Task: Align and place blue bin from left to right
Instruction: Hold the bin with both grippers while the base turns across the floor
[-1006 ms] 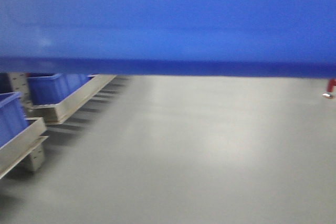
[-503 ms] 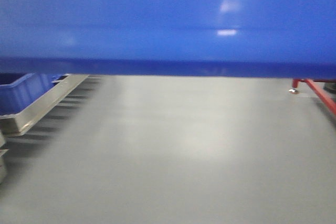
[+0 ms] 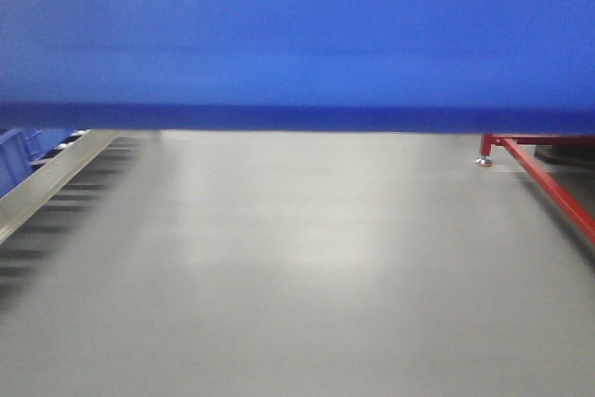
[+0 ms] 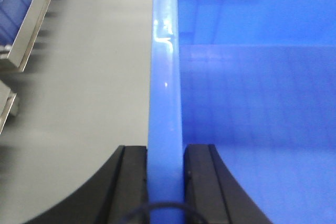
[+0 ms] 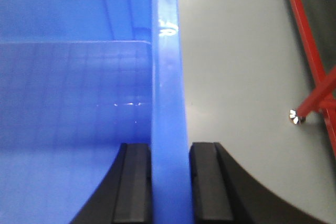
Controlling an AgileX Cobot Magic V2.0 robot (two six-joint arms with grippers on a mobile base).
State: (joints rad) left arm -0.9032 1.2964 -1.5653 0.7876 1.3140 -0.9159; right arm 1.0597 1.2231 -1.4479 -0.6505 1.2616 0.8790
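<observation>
The large blue plastic bin with smooth flat walls sat close before the front camera, its wall filling the upper part of that view and its darker lower edge running level across the frame above the smooth grey floor. It was held between the two arms, one at each end. The left gripper had its black fingers closed to a narrow gap around the bin's left wall, one pad pressed to the outer face and one to the inner, with the rim running straight away from the wrist. The bin's ribbed inside lay on one side of that wall and bare floor on the other. The right gripper was clamped in the same way on the opposite wall, its black fingers flat against both faces, and the bin's interior showed no contents. Off to the left stood a long silver metal rack rail, and a smaller, deeper-blue plastic bin rested on it at the frame's edge. To the right a red tubular metal frame stood on the floor on a small silver foot, well apart from the held bin. The bin's base was clear of the floor.
</observation>
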